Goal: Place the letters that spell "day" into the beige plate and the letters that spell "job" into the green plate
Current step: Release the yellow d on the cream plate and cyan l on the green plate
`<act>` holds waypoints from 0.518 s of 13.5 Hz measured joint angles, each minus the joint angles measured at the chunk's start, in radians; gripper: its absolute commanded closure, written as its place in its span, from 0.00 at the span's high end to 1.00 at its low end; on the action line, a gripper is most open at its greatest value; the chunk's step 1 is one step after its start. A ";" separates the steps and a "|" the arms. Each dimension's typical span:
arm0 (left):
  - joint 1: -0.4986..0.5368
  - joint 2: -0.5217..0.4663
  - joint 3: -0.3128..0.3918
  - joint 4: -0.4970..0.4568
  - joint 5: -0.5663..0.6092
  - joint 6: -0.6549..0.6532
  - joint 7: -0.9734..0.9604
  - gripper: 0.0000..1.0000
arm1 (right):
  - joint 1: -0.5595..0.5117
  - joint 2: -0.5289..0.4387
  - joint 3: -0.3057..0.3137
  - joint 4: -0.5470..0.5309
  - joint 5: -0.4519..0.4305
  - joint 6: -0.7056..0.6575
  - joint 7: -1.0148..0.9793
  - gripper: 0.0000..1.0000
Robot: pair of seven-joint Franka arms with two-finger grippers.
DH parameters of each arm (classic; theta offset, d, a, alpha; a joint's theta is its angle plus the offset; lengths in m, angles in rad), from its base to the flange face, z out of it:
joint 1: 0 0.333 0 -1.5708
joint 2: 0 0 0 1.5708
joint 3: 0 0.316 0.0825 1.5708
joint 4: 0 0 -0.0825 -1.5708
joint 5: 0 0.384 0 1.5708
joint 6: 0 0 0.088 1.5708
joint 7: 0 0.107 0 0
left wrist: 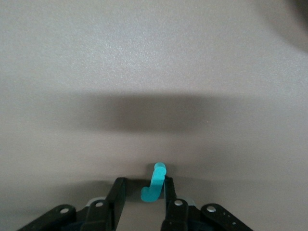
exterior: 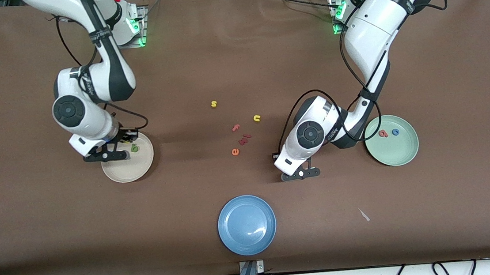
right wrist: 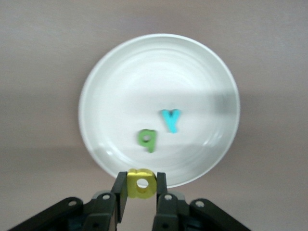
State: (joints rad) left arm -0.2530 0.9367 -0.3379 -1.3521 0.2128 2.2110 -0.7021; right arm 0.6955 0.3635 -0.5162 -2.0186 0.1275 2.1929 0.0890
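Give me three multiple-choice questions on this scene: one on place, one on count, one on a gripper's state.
1. Where is the j? A in the beige plate; B on the table, between the left gripper's jaws; C in the blue plate.
2. How many letters lie in the green plate? A one; B two; C three.
3. The right gripper is: A open; B shut on the a; C shut on nothing.
Key: B, the left wrist view shows it there; B, only b and o; B, the a sits clamped.
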 measured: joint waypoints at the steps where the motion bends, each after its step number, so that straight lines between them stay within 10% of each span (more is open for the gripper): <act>1: 0.000 0.000 0.002 0.000 0.000 0.005 0.000 0.38 | -0.018 0.018 -0.001 -0.006 0.000 0.014 -0.032 0.08; 3: 0.000 0.000 0.009 0.001 0.000 0.017 0.000 0.28 | -0.046 0.055 0.000 -0.042 0.002 0.100 -0.087 0.27; 4: 0.000 0.000 0.011 0.001 0.000 0.018 0.000 0.22 | -0.055 0.069 -0.001 -0.063 0.003 0.138 -0.101 0.82; 5: 0.000 0.001 0.012 0.001 0.000 0.018 0.000 0.15 | -0.059 0.081 0.000 -0.076 0.003 0.158 -0.106 1.00; 7: 0.000 0.001 0.014 0.003 0.000 0.018 0.000 0.00 | -0.059 0.089 0.002 -0.079 0.003 0.165 -0.107 1.00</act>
State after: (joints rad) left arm -0.2529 0.9373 -0.3243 -1.3495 0.2128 2.2292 -0.7021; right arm 0.6363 0.4528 -0.5145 -2.0974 0.1309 2.3575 -0.0179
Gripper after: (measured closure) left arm 0.841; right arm 0.573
